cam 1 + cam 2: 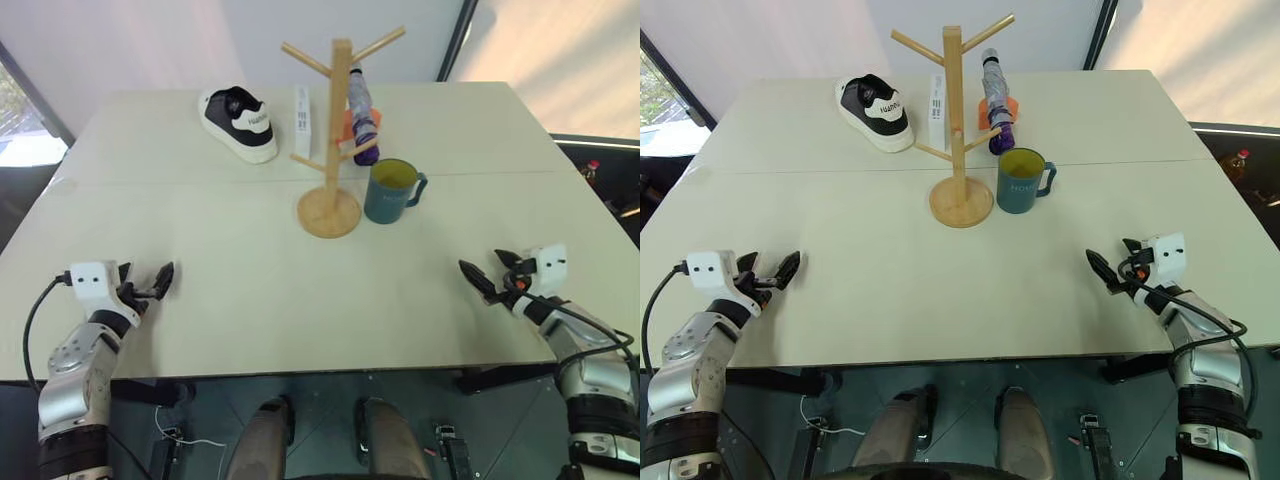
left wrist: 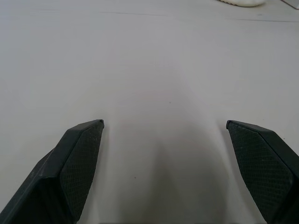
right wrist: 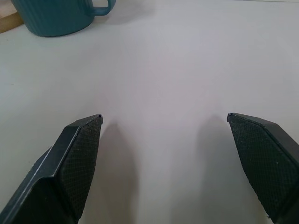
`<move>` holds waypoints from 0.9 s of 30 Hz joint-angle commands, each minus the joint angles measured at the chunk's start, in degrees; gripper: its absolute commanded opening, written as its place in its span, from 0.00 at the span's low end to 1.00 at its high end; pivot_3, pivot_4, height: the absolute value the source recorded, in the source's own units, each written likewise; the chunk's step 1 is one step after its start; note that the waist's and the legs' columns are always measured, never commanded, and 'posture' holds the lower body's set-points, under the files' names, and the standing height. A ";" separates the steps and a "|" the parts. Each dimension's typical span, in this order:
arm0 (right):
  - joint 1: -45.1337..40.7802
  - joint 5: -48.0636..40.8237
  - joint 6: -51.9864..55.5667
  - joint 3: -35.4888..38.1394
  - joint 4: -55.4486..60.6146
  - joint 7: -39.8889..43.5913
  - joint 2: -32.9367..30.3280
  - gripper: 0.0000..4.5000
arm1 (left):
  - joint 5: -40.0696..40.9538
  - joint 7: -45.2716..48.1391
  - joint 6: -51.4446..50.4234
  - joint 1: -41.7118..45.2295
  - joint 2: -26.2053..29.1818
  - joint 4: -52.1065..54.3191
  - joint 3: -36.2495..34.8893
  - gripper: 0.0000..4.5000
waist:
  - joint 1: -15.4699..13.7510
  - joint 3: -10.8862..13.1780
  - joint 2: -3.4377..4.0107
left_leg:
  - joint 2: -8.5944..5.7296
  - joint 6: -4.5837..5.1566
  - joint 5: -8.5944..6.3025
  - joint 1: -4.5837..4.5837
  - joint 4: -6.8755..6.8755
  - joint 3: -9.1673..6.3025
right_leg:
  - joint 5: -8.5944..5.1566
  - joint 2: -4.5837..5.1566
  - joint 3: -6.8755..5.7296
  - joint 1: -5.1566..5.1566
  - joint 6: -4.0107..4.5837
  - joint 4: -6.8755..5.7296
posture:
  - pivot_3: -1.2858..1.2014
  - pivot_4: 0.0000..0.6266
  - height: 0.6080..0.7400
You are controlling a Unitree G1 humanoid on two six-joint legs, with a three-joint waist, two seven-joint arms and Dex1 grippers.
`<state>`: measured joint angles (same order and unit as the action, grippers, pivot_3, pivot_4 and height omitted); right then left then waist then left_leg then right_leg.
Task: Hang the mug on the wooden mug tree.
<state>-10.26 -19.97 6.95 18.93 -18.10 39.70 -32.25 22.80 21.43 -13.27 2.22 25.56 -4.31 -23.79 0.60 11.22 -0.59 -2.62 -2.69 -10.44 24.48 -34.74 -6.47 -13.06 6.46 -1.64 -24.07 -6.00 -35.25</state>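
Mug stands upright on the table, well ahead of both pairs of fingers and untouched by either. It sits nearer the right gripper, off toward the table's middle from its fingertips, with bare tabletop between them. In the right wrist view the mug's ribbed teal wall shows far past the fingers, its loop handle turned to the right arm's side. The wooden mug tree rises just beside the mug, on the mug's left; their bases are close, though whether they touch cannot be told. From the left gripper both things lie well apart, forward and across to the right.

Both arms reach out low over the near edge of the table, one at each side, grippers pointing roughly forward and angled slightly inward. The right gripper's fingers are spread wide with nothing between them. The left gripper's fingers are likewise wide apart over bare table.

Behind the tree lie a black-and-white sneaker, a white box and a folded grey and purple umbrella, all farther from the fingers than the mug.
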 commanded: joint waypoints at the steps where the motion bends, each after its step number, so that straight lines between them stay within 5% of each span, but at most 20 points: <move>1: -0.90 -0.98 -0.92 0.73 1.47 -0.29 0.37 0.98 | -1.02 -0.86 1.03 0.05 0.63 1.31 -0.83 1.00 | -0.01 0.00 0.00 | 0.00 0.00 0.00 0.00 0.00 0.00 | 0.00 0.00 0.00 0.00 0.00 0.00 | 0.52 0.24 1.00; 13: -1.92 -0.70 -0.01 -0.29 4.24 -2.60 2.11 0.98 | 1.54 3.18 0.20 -0.11 -0.56 5.87 1.59 1.00 | -0.01 0.00 0.00 | 0.00 0.00 0.00 0.00 0.00 0.00 | 0.01 -0.01 0.00 0.00 0.02 -0.01 | 0.52 0.24 1.00; 27: -20.99 8.03 -6.61 -7.64 -10.87 -10.00 6.37 0.98 | 5.80 20.23 -5.68 2.77 0.73 24.23 20.60 1.00 | 0.08 0.00 0.02 | 0.01 0.02 0.02 -0.01 -0.01 0.05 | 0.17 -0.06 0.01 0.00 0.27 0.00 | 0.52 0.24 1.00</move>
<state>-29.23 -13.17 2.78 11.41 -26.43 30.56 -25.83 28.02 40.68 -18.49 4.37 25.61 17.25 -4.14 0.68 11.22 -0.57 -2.63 -2.66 -10.42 24.47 -34.74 -6.41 -12.89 6.41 -1.63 -24.07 -5.73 -35.26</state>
